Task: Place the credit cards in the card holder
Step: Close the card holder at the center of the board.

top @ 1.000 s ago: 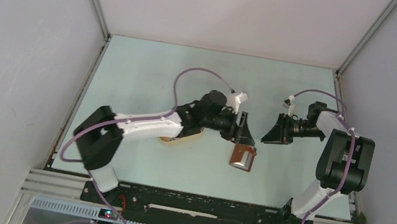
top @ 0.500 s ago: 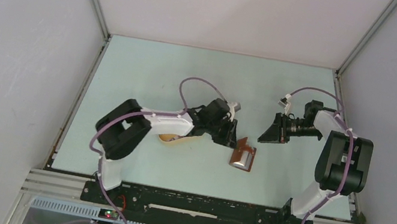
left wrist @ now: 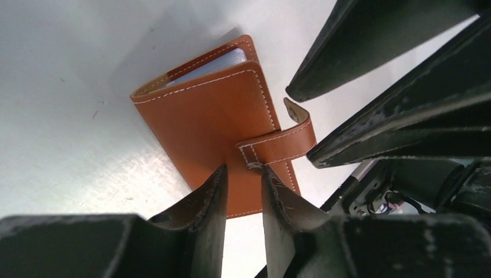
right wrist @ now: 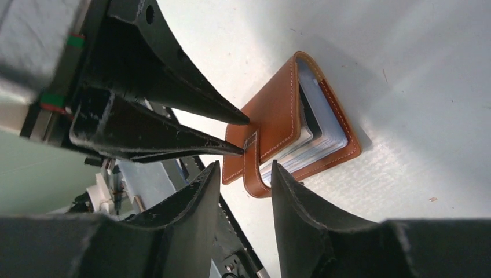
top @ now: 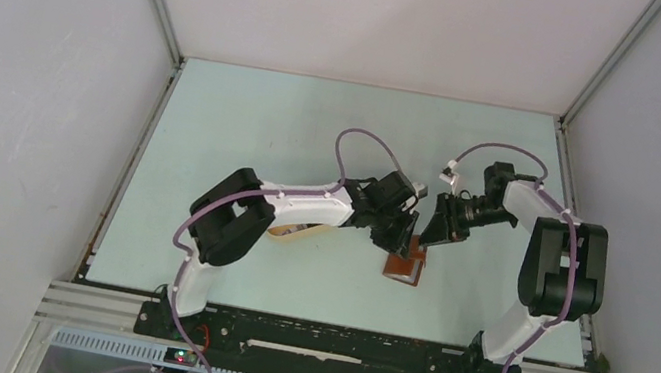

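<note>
Stitched tan leather holder, flat; left claw at ten o'clock, right claw at one, both parted astride curled strap.

One card holder with one strap is on the one table. The thin layers stacked between its two covers are too tightly packed to count. There is one tray, partly hidden. There are two arms with one gripper each, the left gripper and the right gripper, and two purple cables.
</note>
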